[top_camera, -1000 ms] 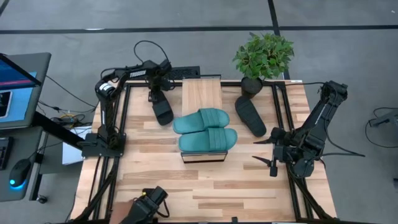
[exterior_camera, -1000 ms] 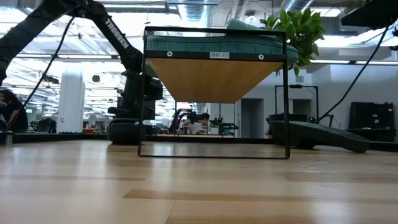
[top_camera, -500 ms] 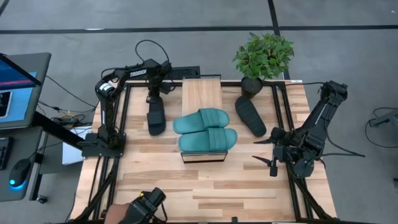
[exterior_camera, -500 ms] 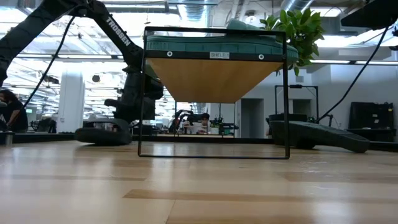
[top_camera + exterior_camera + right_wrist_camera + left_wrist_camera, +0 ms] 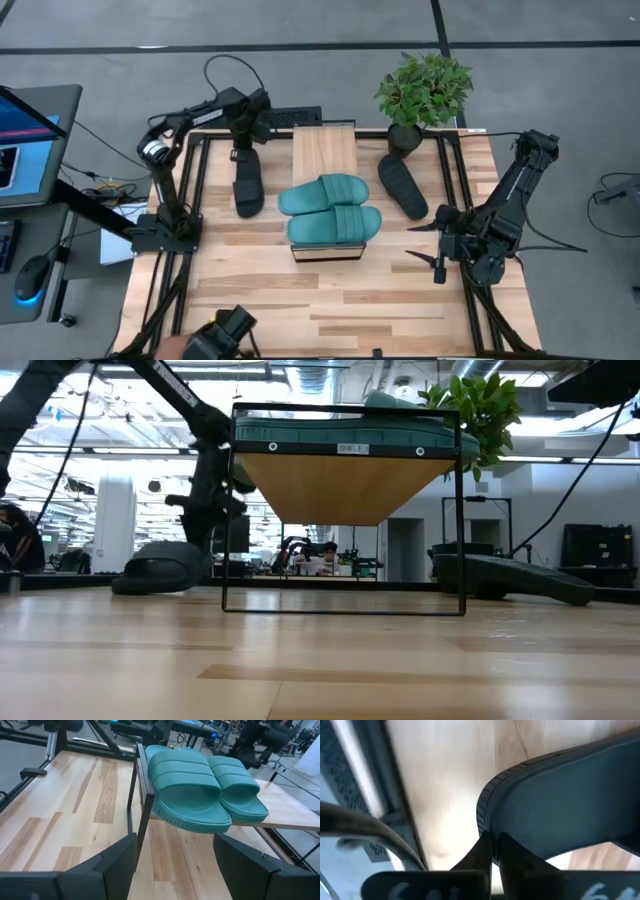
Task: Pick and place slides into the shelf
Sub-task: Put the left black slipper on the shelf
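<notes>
- Rubber, black and ribbed at the strap: the left black slide sandal [image 5: 248, 185] sits just below the left gripper [image 5: 242, 157] in the high view, its far rim beneath closed, empty fingers [image 5: 485, 851]; the low view shows it [image 5: 160, 568] with its sole at table level, while the gripper rises away from it.
- The long light-wood shelf [image 5: 323, 148] on its thin black frame stands just to the right of that gripper; gripping the sandal by one end would probably leave the rest free to slide onto the plank.
- Two teal-green rubber slide sandals [image 5: 330, 207] already lie side by side across the shelf's near end, well to the right of the left gripper and straight ahead of the right one, overhanging the edge [image 5: 190, 795].
- A second black slide sandal [image 5: 402, 185] rests on the wooden table [image 5: 360, 300] between shelf and right arm, untouched.
- The right gripper [image 5: 437, 251] waits over the table's right side, fingers [image 5: 117, 855] spread wide and empty, likely clear of the left arm's path.
</notes>
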